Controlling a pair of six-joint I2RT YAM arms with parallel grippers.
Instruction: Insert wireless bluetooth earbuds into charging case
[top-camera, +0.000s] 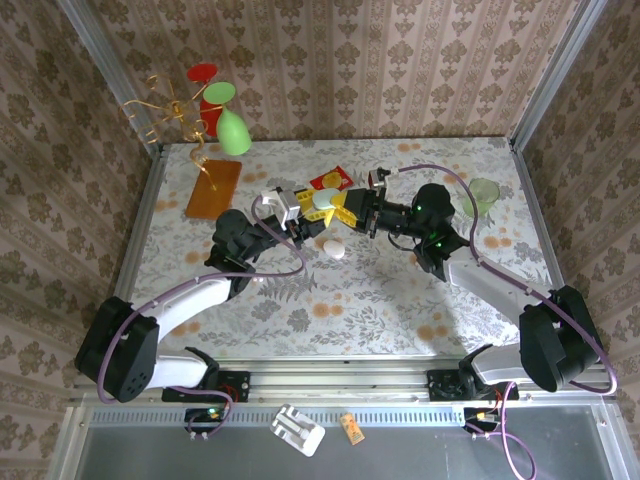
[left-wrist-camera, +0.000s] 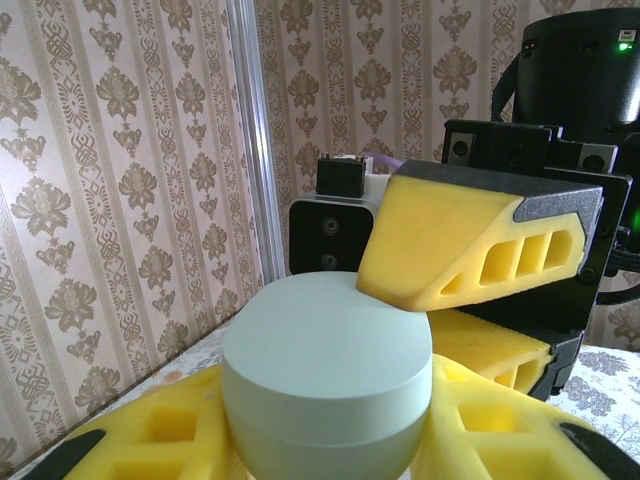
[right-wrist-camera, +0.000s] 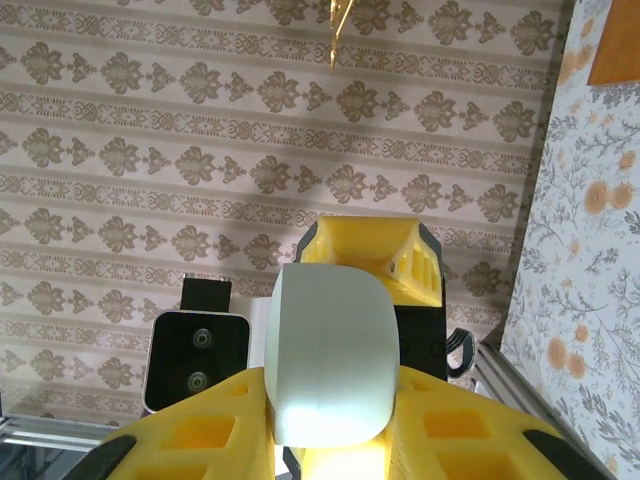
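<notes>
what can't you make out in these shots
- inside of the pale green case: both wrist views, its closed shell hides it
- white object on the table: top view, too small to identify
- red packet: top view, partly behind the arms, print too small

Pale mint-green case (left-wrist-camera: 325, 385), yellow foam jaws, brown damask wallpaper (left-wrist-camera: 120, 200), grey floral tablecloth (top-camera: 380, 290) with orange blooms.

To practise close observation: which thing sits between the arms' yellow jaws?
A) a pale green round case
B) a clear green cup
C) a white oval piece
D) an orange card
A: the pale green round case sits between yellow jaws in both wrist views.
</notes>
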